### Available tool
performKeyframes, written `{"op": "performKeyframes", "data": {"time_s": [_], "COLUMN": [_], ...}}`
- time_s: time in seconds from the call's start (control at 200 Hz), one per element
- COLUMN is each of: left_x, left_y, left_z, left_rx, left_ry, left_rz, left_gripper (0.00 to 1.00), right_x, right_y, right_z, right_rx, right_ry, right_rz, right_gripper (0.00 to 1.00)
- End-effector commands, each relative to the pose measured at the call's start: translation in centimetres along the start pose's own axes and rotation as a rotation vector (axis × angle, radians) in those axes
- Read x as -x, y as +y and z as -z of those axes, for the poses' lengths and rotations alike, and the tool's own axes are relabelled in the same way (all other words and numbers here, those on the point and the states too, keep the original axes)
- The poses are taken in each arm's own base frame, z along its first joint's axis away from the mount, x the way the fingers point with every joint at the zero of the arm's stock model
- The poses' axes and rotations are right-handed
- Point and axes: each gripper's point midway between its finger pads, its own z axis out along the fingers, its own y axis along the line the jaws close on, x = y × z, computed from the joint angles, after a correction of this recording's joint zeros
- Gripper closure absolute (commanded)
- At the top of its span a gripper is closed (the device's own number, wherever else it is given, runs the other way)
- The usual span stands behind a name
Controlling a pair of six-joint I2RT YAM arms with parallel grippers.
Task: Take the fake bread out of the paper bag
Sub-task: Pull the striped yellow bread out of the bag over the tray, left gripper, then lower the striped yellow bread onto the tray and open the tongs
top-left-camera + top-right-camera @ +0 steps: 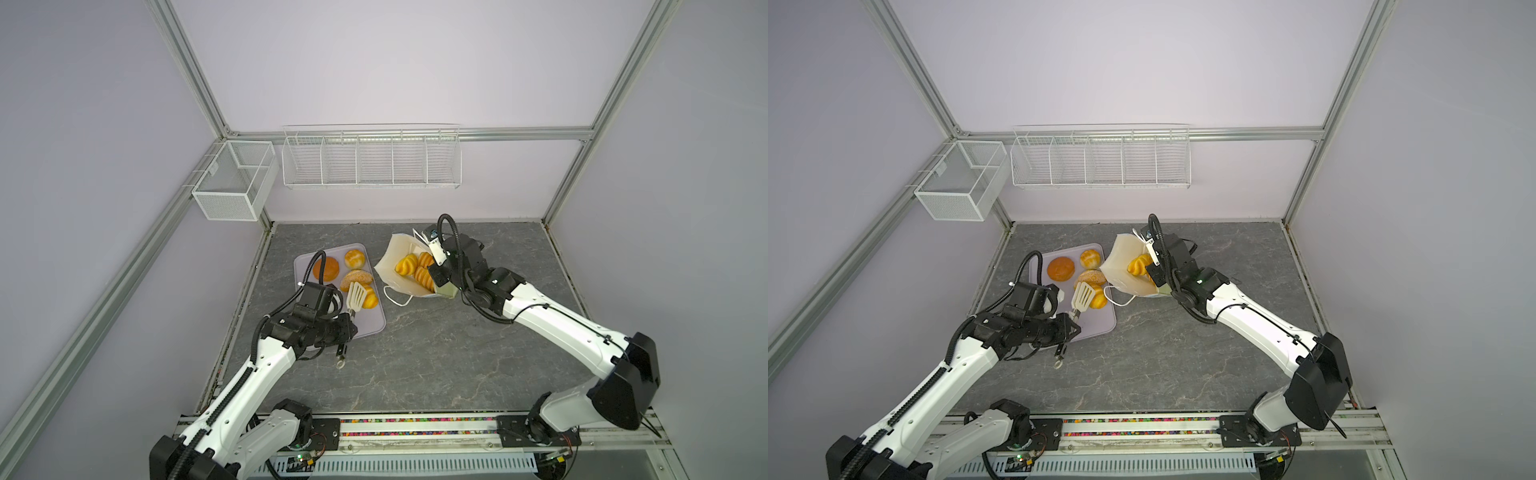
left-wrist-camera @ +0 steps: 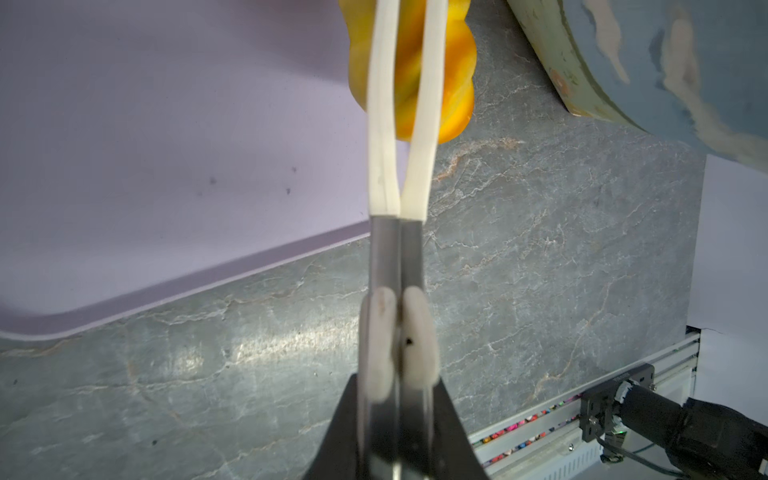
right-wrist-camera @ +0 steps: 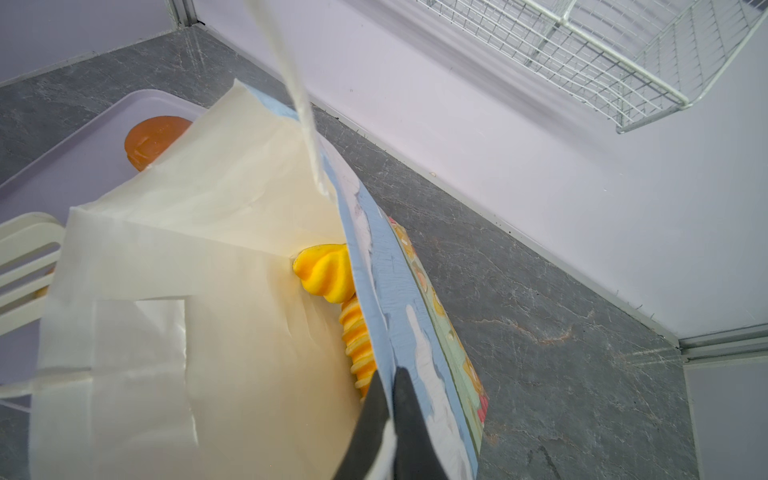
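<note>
The right gripper [image 3: 388, 397] is pinching the paper bag [image 1: 395, 255] by its wall near the desk's far edge, holding it tilted open so the fake bread [image 1: 407, 264] inside is reachable. The left gripper [image 1: 352, 318] is clenching tongs [image 1: 356, 296] over the tray [image 1: 372, 326].

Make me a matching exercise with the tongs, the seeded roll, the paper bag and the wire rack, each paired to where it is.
1 tongs
2 seeded roll
3 paper bag
4 wire rack

A on the back wall
B on the tray
C pinched by the right gripper
D held in the left gripper

Pairs: 1-D, 2-B, 3-C, 4-A
</note>
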Motion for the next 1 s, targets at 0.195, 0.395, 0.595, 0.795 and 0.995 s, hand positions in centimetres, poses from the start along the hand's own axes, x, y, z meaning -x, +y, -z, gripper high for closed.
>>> {"op": "performKeyframes", "data": {"time_s": [0.195, 0.395, 0.595, 0.795, 0.995], "left_x": [2.4, 3.0, 3.8, 3.9, 3.6], "left_y": [0.4, 1.8, 2.1, 2.1, 2.5], "left_z": [-2.2, -3.5, -4.9, -5.9, -6.5], "left_rx": [0.02, 0.077, 0.076, 0.076, 0.098], "left_ry": [-0.044, -0.033, -0.028, 0.022, 0.062], "left_rz": [-0.005, 0.006, 0.019, 0.02, 0.029], "left_gripper": [1.0, 1.0, 1.0, 1.0, 0.89], "right_x": [0.2, 0.1, 0.1, 0.2, 0.1], "right_y": [-0.7, -0.6, -0.8, -0.9, -1.0], "right_z": [0.6, 0.4, 0.5, 0.5, 0.6], "right_rx": [-0.006, -0.003, -0.005, -0.008, -0.01], "right_ry": [-0.026, -0.024, -0.021, -0.022, -0.019], "right_rz": [-0.003, -0.001, 0.003, 0.002, 0.0], "right_gripper": [0.93, 0.94, 0.93, 0.93, 0.94]}}
